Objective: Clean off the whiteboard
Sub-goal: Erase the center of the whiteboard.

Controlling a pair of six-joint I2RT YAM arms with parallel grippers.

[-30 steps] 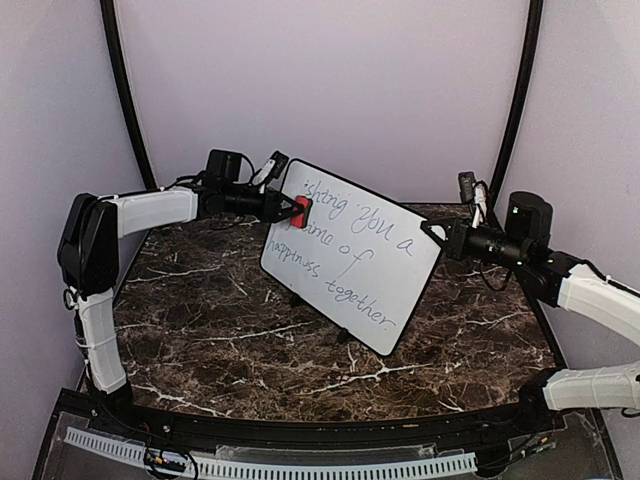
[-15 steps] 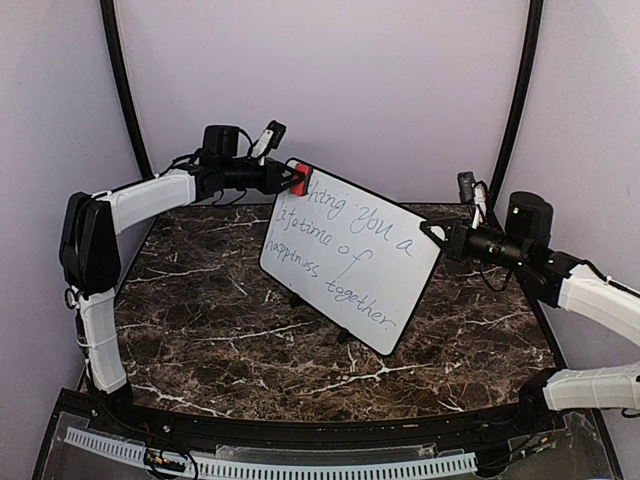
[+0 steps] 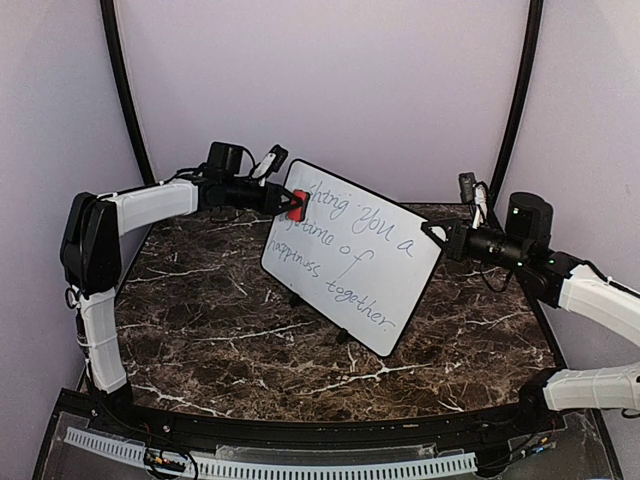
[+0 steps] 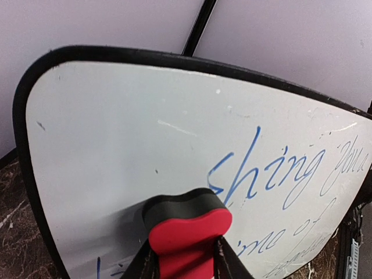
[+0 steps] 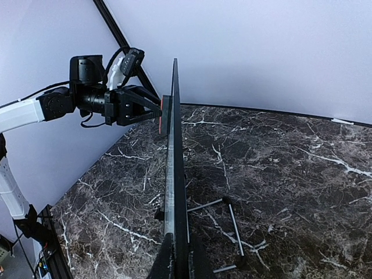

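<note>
Whiteboard (image 3: 350, 255) is clamped by right fingers (image 5: 161, 263); left fingers (image 4: 228, 263) clamp eraser (image 4: 189, 232) at its upper-left corner, writing (image 3: 350, 240) runs lower-right.

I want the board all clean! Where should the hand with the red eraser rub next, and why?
Probably slide the left hand sideways along the top line, toward the right hand. Its red eraser presses a bare corner of the whiteboard, and the blue writing starts right beside it. The right hand grips the board's far edge, so it should hold steady.
</note>
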